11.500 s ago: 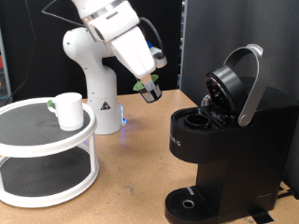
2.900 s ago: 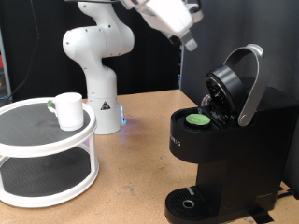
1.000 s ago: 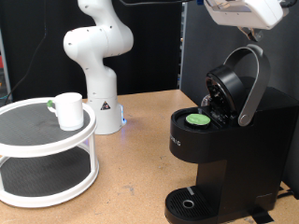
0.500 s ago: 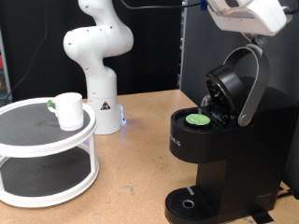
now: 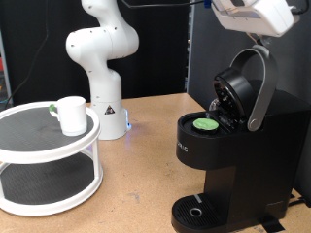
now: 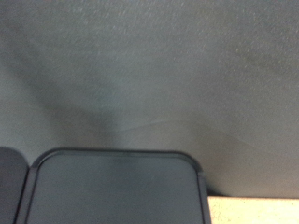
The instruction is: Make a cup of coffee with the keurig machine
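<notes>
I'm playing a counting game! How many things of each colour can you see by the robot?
White: 3 - cup, two-tier stand, robot arm
Black: 1 - keurig machine
Green: 1 - pod in the machine
Total: 5

- On the front of the keurig machine (image 5: 209,155) a short horizontal strip of pale lettering (image 5: 180,148) stands just below the open pod chamber; only its end, "RIG", can be read.
- On the white base of the robot arm (image 5: 107,105) there is a small dark triangular sign (image 5: 110,112), the shape of a warning mark; what is inside it cannot be made out.
- The cup (image 5: 71,115) is white with a green patch on its handle, with no print showing.
- The wrist view shows grey and dark surfaces and a patch of light tan tabletop, with no lettering, number or label on them.
</notes>
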You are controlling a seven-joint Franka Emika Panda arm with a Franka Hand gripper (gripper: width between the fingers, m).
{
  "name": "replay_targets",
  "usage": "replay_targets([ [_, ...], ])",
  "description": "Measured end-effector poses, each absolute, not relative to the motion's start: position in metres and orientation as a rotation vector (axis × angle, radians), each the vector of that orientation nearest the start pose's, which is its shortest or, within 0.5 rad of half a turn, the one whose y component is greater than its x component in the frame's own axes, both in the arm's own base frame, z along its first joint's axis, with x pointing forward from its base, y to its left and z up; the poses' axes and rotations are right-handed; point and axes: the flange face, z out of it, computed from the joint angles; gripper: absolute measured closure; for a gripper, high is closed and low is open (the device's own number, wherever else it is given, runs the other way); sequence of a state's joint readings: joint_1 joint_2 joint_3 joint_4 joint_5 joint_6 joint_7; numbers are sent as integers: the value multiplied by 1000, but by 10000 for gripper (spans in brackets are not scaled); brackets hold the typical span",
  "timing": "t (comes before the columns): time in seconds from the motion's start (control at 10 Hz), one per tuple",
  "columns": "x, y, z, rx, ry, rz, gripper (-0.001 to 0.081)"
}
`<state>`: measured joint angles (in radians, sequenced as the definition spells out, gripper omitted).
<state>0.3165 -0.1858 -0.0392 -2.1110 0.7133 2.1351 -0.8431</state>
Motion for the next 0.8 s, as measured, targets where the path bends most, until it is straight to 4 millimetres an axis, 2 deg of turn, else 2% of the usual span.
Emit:
replay_targets([
  [0.5, 494, 120, 530, -2414, -1007, -406, 805],
  [0.8, 497, 92, 524, -2483, -990, -364, 805],
])
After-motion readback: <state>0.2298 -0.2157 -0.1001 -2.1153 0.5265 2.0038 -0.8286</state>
